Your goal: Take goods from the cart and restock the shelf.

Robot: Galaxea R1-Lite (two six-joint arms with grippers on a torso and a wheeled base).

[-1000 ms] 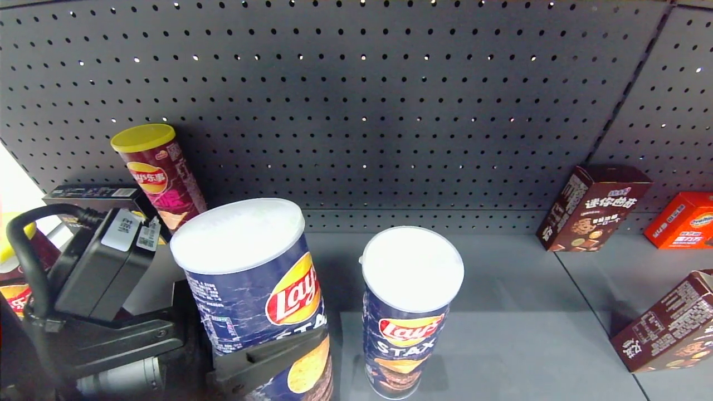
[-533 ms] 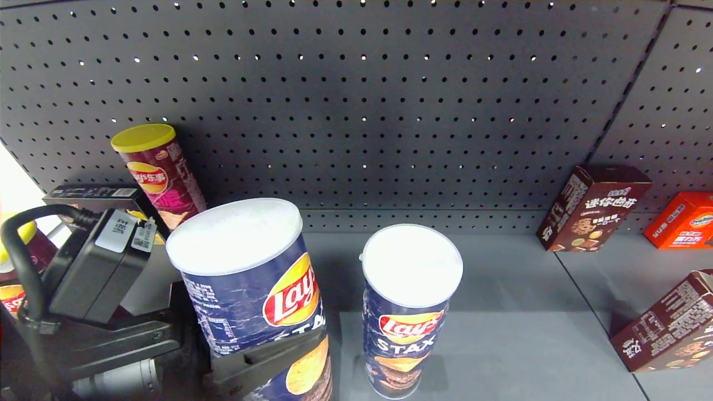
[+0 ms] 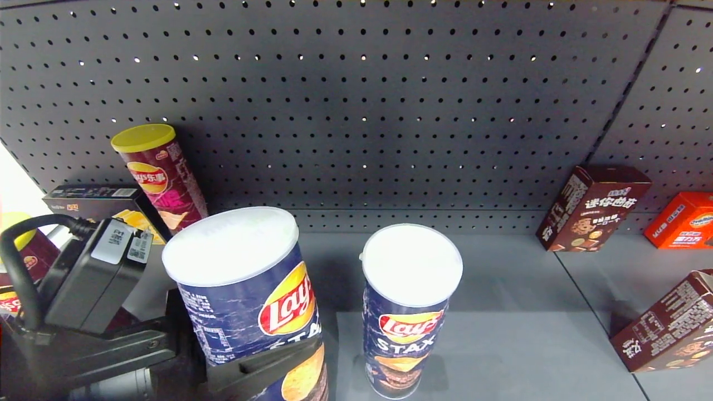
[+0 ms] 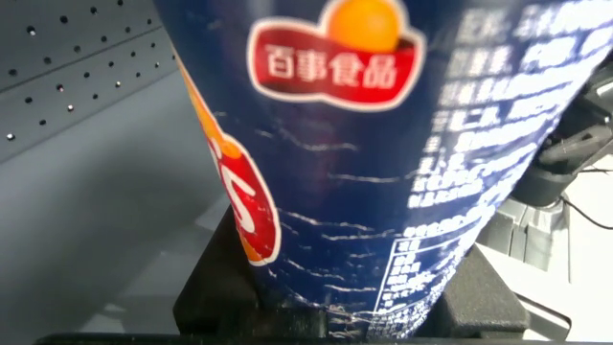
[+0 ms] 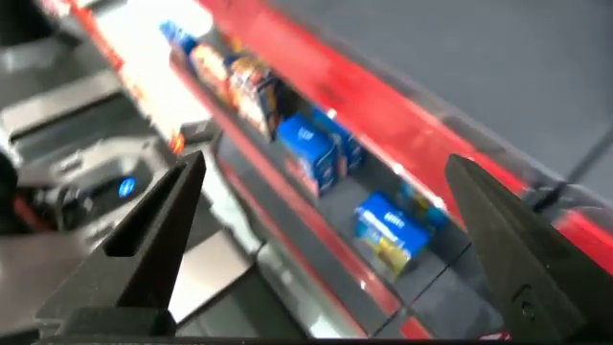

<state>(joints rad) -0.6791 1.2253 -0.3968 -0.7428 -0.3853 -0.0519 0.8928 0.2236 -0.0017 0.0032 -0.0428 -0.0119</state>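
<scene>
My left gripper (image 3: 245, 359) is shut on a blue chip can with a white lid (image 3: 245, 295), held upright at the lower left, in front of the grey shelf (image 3: 501, 334). In the left wrist view the held can (image 4: 383, 163) stands between the black fingers of the gripper (image 4: 345, 311). A second blue can (image 3: 409, 312) stands on the shelf just to the right, apart from the held one. My right gripper (image 5: 330, 249) is open with nothing between its fingers, above a red-edged rack holding blue boxes (image 5: 311, 153).
A maroon can with a yellow lid (image 3: 159, 172) leans at the back left beside a dark box (image 3: 92, 200). Brown boxes (image 3: 590, 209) (image 3: 665, 328) and an orange box (image 3: 682, 220) sit at the right. Perforated panel (image 3: 362, 100) backs the shelf.
The left gripper and the held blue can have sunk a little and shifted slightly left. The can on the shelf has stayed put.
</scene>
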